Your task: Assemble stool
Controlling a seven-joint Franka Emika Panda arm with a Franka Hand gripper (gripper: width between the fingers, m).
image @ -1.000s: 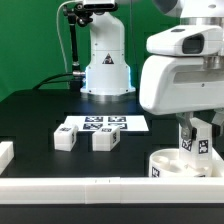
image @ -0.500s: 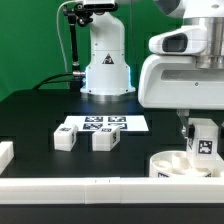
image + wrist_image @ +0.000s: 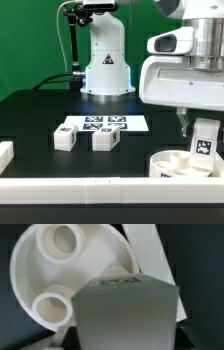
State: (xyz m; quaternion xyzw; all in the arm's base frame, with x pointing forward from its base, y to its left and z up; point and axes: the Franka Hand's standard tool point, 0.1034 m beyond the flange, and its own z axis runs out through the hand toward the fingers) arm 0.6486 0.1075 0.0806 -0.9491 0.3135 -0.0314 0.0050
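The stool's round white seat disc (image 3: 172,163) lies at the exterior view's right, by the front bar. My gripper (image 3: 200,128) hangs over it, shut on a white blocky leg (image 3: 204,141) that bears a black-and-white tag and stands upright just above the disc. In the wrist view the held leg (image 3: 125,314) fills the middle. Behind it lies the seat disc (image 3: 95,263) with two round sockets showing. Two more legs (image 3: 66,139) (image 3: 104,140) lie loose on the black table, towards the exterior view's left.
The marker board (image 3: 100,125) lies flat behind the two loose legs. A long white border bar (image 3: 90,187) runs along the table's front and another bar end (image 3: 5,153) sits at the left. The arm's white base (image 3: 107,62) stands at the back.
The gripper with the leg has turned in place over the seat disc. The loose legs have not moved.
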